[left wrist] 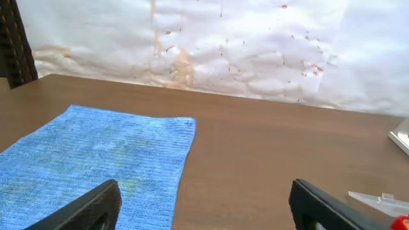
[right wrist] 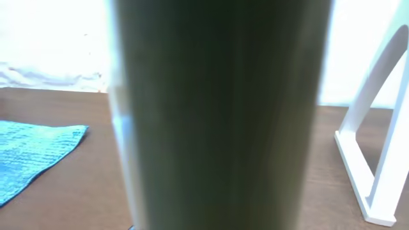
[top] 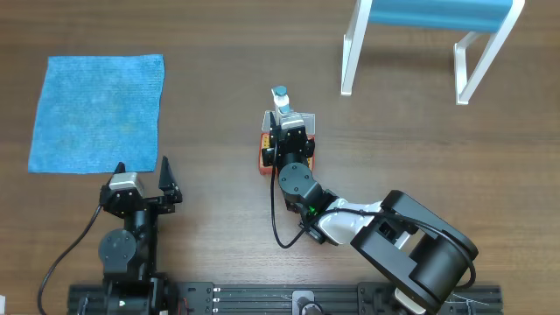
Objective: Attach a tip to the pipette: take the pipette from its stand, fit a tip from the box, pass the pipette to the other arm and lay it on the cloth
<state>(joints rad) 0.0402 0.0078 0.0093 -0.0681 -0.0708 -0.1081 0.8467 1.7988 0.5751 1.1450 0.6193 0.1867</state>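
A brown wood-grain desk [top: 219, 70] is seen from above, and in the left wrist view it is backed by crumpled white sheeting [left wrist: 255, 51] marked with brownish stains. A blue cloth [top: 96, 114] is spread flat at the desk's far left, well apart from everything else. A white-legged stand [top: 354, 52] with a blue top is placed at the far right. Near the desk's middle a red tip box [top: 265, 156] is largely covered by the right arm. The right gripper [top: 284, 118] is held above it, closed around the pipette [top: 280, 96], which is kept upright. From above, only the pipette's pale blue-and-white upper end is seen, just beyond the gripper. In the right wrist view its body [right wrist: 217, 115] is shown as a dark, blurred upright column, with the cloth [right wrist: 32, 153] to one side and the stand [right wrist: 377, 147] to the other. Whether a tip is fitted cannot be told. The left gripper [top: 143, 171] is held near the cloth's near corner with its fingers [left wrist: 96, 206] spread wide and nothing between them, above bare desk beside the cloth's edge [left wrist: 96, 160].
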